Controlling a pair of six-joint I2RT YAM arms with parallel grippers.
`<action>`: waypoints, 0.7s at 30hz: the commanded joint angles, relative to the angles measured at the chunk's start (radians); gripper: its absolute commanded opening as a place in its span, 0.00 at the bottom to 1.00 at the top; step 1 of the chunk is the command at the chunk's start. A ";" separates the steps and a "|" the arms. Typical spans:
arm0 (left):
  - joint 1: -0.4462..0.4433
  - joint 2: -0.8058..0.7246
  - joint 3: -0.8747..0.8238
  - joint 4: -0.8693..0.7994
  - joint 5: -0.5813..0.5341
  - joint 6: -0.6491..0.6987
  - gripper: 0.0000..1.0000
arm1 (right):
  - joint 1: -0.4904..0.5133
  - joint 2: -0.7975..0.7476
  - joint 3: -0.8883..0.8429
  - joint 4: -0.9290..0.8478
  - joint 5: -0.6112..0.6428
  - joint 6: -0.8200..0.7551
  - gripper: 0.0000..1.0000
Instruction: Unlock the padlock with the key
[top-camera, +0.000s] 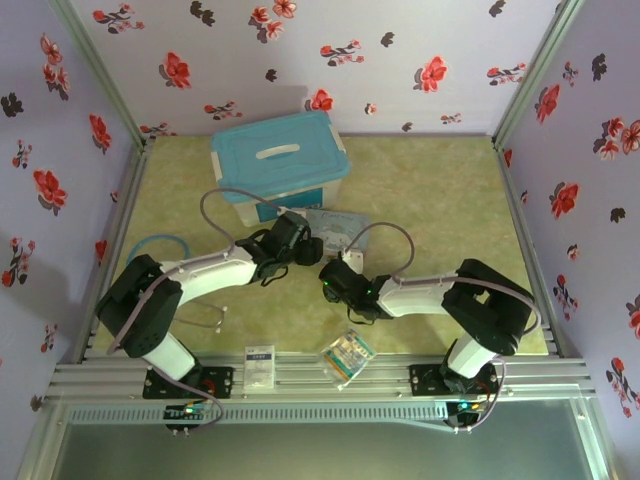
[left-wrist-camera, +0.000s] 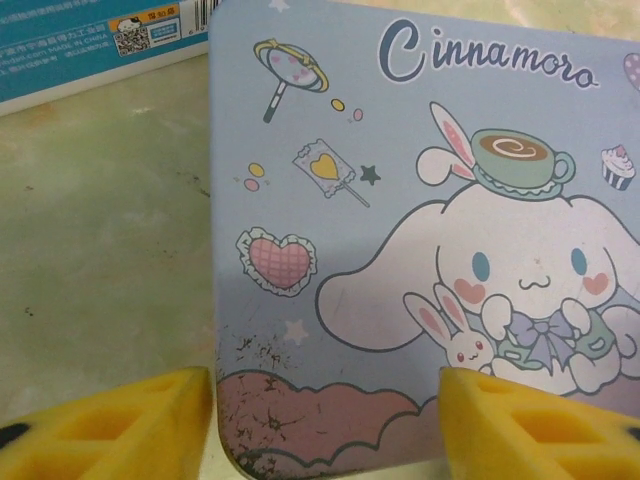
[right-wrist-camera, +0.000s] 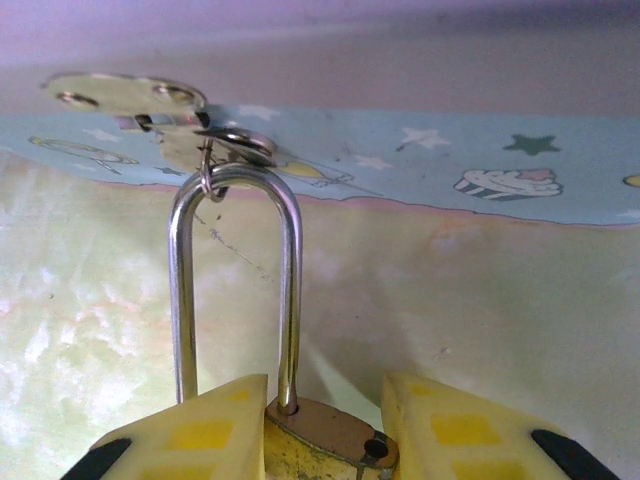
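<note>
**Padlock clamped in our right jaws, left jaws spread at the tin**

Our right gripper (right-wrist-camera: 325, 392) has its two yellow fingers (right-wrist-camera: 200, 430) pressed against either side of the brass padlock (right-wrist-camera: 322, 437), so those jaws are closed on its body. The silvery shackle (right-wrist-camera: 236, 270) stands upright straight ahead of the fingertips. Its right leg enters the body between the jaws, while its left leg runs down behind the left finger, so we cannot tell whether it is latched. A small ring (right-wrist-camera: 205, 186) hangs at the top of the shackle's bend. Beyond it the flat silvery latch (right-wrist-camera: 125, 93) lies against the edge of the Cinnamoroll tin (right-wrist-camera: 480, 165), possibly with a key beside it.

Our left gripper (left-wrist-camera: 325, 430) is spread wide and grips nothing. The tin's pale blue lid (left-wrist-camera: 330, 230) lies flat on the green mottled table (left-wrist-camera: 100, 250), with its near left corner between the fingertips. From above, both grippers (top-camera: 295, 242) (top-camera: 335, 282) meet near the tin, just in front of a blue-lidded storage box (top-camera: 280, 160).
</note>
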 joint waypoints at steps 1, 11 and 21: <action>0.003 0.007 0.054 -0.010 -0.026 0.022 0.65 | -0.012 -0.002 -0.044 -0.016 -0.014 0.051 0.21; 0.011 0.183 0.139 0.016 -0.069 0.043 0.59 | -0.011 -0.031 -0.115 0.050 -0.005 0.148 0.17; -0.006 0.158 0.037 0.047 -0.114 -0.006 0.46 | -0.005 -0.032 -0.165 0.141 0.127 0.288 0.16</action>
